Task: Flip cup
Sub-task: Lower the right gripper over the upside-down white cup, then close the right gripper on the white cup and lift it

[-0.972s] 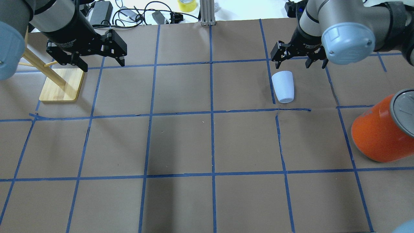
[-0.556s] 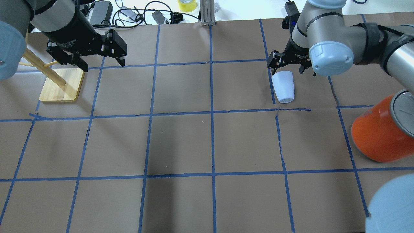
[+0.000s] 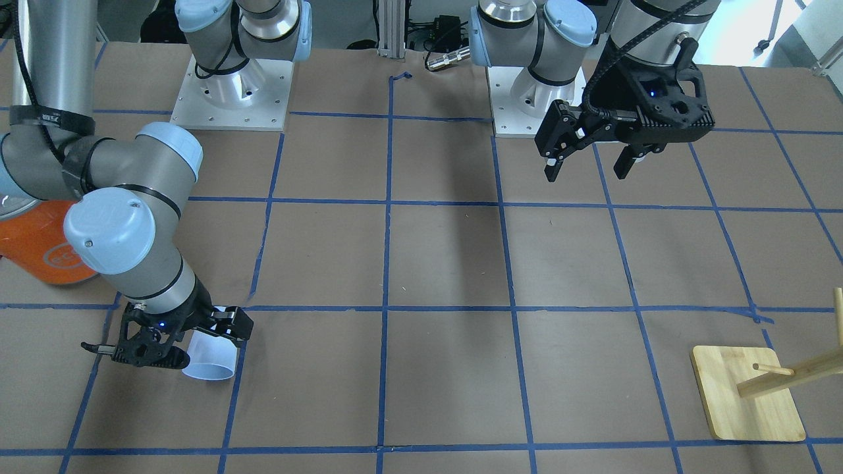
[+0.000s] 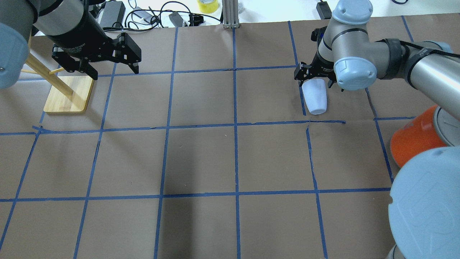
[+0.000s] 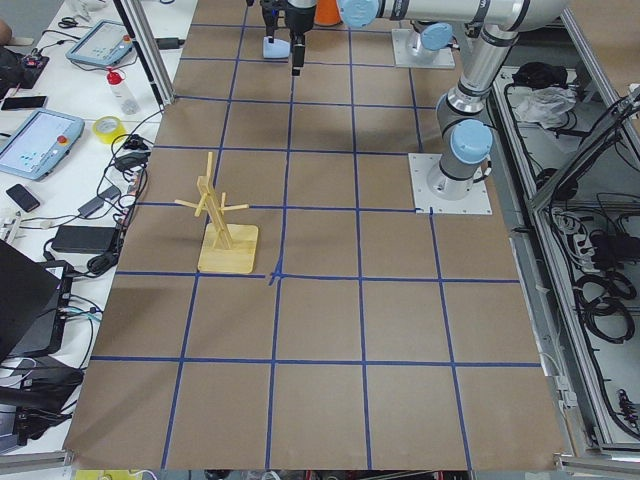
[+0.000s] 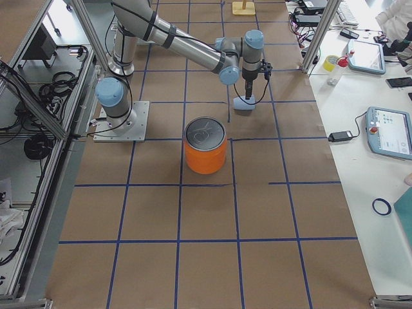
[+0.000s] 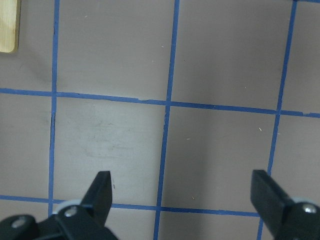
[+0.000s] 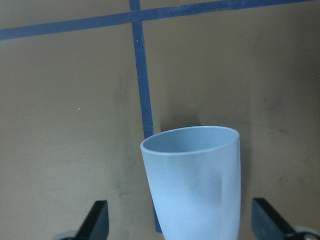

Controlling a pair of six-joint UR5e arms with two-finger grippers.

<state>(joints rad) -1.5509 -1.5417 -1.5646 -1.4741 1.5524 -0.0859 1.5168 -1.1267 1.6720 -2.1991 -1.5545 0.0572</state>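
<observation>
The pale blue-white cup (image 4: 314, 98) lies on its side on the brown paper table, its open rim pointing away from the robot's base. It also shows in the front view (image 3: 212, 362) and fills the lower middle of the right wrist view (image 8: 195, 185). My right gripper (image 4: 315, 80) is open and still above the cup, not yet around it, as the front view (image 3: 204, 347) and the right wrist view (image 8: 182, 222) show. My left gripper (image 4: 114, 72) is open and empty, hanging above the table far to the left.
A big orange can (image 4: 413, 144) with a silver lid stands near the robot's right side, close to the right arm. A wooden peg rack (image 4: 68, 95) stands under the left arm. Cables and a yellow tape roll (image 4: 207, 5) lie beyond the far edge.
My right gripper has moved down and left to the cup and is now above it. The cup and the left arm have not moved.
</observation>
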